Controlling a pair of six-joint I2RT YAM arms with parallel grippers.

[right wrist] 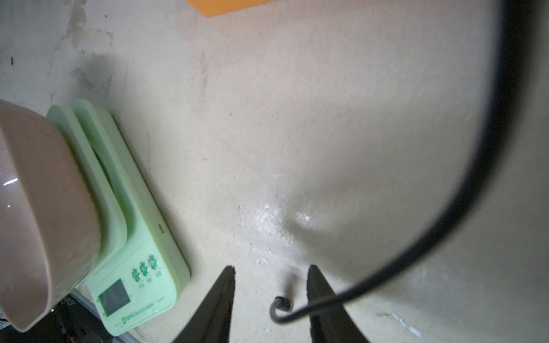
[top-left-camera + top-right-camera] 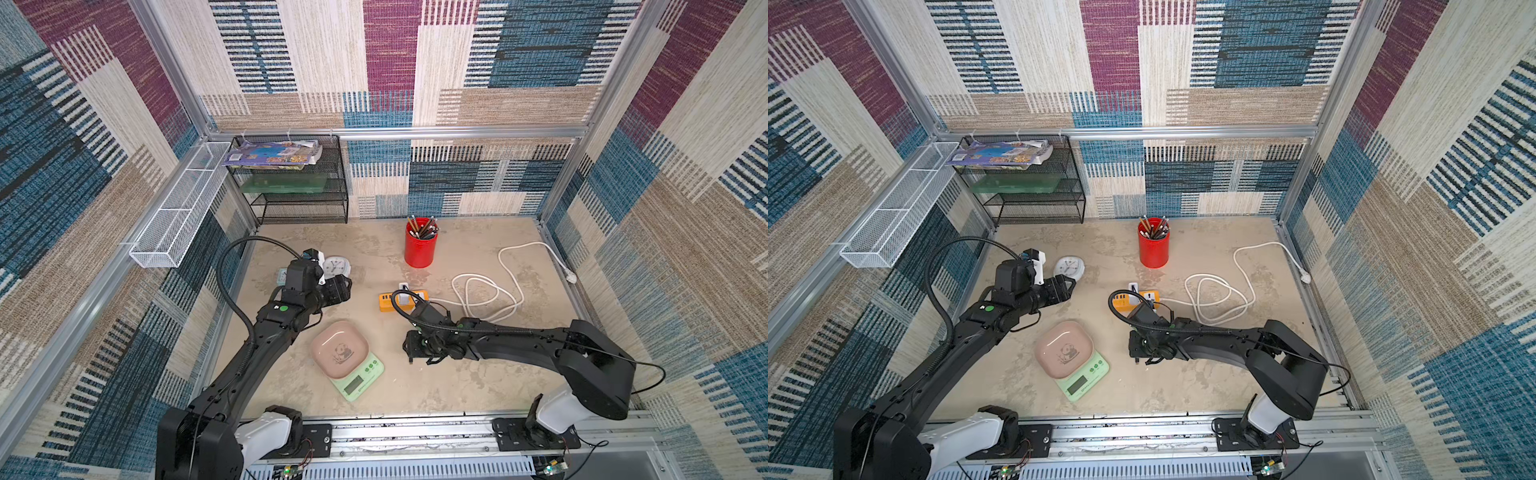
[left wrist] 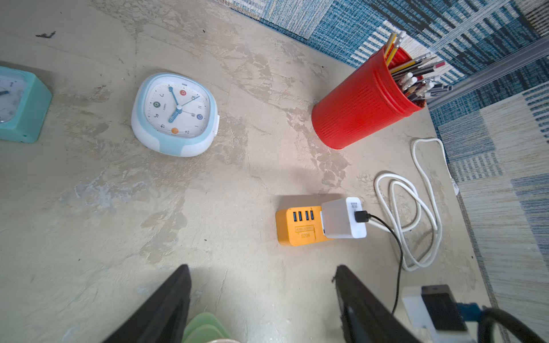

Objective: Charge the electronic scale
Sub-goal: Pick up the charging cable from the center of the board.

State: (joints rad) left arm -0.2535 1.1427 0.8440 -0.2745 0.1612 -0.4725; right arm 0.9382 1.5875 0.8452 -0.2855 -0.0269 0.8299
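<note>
Both top views hang high above the table's (image 2: 457,386) front edge, tilted down toward its back edge, far enough off to take in the whole table in nearly the same field. The left wrist camera sits higher up, facing the back right corner over the clock (image 3: 175,114), cup (image 3: 356,107) and strip (image 3: 297,225). The right wrist camera sits low and close to the tabletop beside the scale (image 1: 139,267), and shares with the left wrist view only the strip's edge (image 1: 231,6) and a sliver of scale (image 3: 205,326).
</note>
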